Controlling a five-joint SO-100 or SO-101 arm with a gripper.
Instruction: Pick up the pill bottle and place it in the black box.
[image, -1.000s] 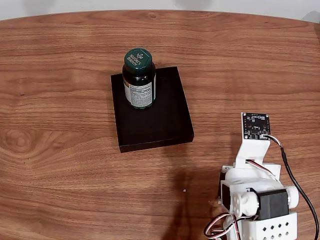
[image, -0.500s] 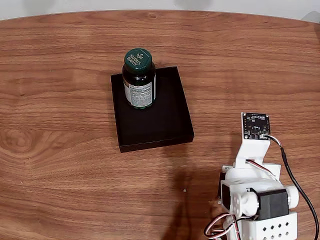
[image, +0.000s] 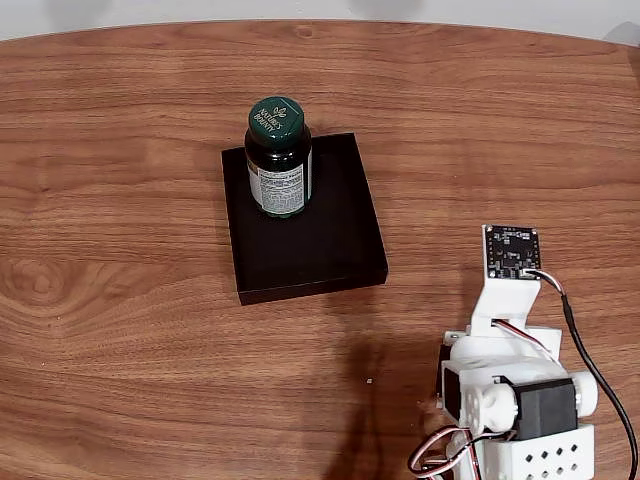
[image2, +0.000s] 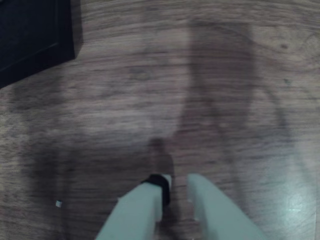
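Observation:
The pill bottle (image: 278, 160), dark green with a green cap and a white label, stands upright inside the black box (image: 320, 240), toward its far left corner in the fixed view. Nothing touches the bottle. In the wrist view my gripper (image2: 177, 181) rises from the bottom edge over bare wood, its pale fingers (image2: 145, 210) drawn close together with nothing between them. A corner of the black box (image2: 30, 30) shows at the top left of that view, well away from the fingers.
My folded white arm (image: 515, 390) sits at the bottom right of the fixed view, with a camera board (image: 512, 250) on top. The brown wooden table (image: 120, 300) surrounds the box. A tiny white speck (image: 369, 380) lies left of the arm.

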